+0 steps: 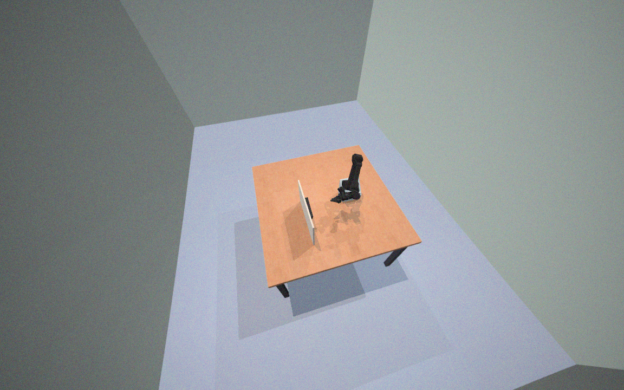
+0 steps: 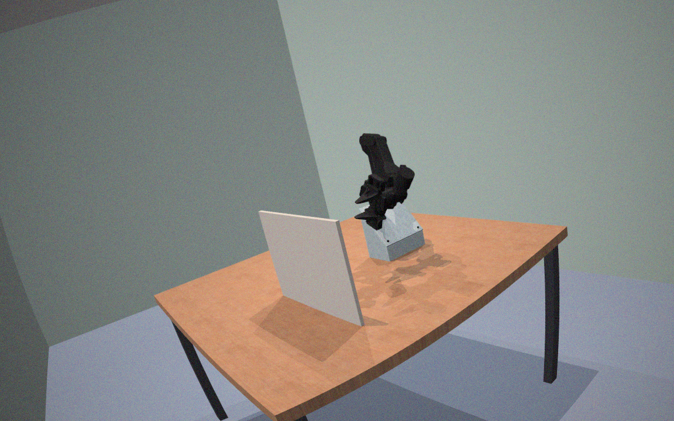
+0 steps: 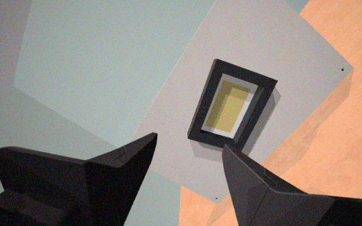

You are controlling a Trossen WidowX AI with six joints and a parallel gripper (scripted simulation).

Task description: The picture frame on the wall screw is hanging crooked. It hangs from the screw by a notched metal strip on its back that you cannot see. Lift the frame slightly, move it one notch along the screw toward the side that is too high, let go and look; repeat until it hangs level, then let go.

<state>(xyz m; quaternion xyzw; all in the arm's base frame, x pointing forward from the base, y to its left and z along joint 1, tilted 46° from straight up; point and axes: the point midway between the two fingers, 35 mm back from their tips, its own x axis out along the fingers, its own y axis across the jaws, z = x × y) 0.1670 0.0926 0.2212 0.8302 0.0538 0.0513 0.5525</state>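
Note:
The dark picture frame (image 3: 207, 100) (image 1: 309, 207) hangs on the pale upright board (image 3: 303, 81) (image 1: 309, 222) (image 2: 310, 266), around a yellow picture with a white border. In the wrist view it looks crooked against the board's edges: its end toward the top of the image sits higher. The screw and notched strip are hidden behind it. My gripper (image 3: 190, 144) (image 1: 332, 200) (image 2: 356, 209) is open with nothing between its fingers. It stands back from the frame, near the arm's base. In the wrist view the right fingertip overlaps the frame's near corner.
The wooden table (image 1: 280, 174) (image 2: 486, 235) carries the board and the arm's pale base block (image 2: 405, 245). The board hides the frame in the exterior view. Two small dark dots mark the board's lower corners in the wrist view.

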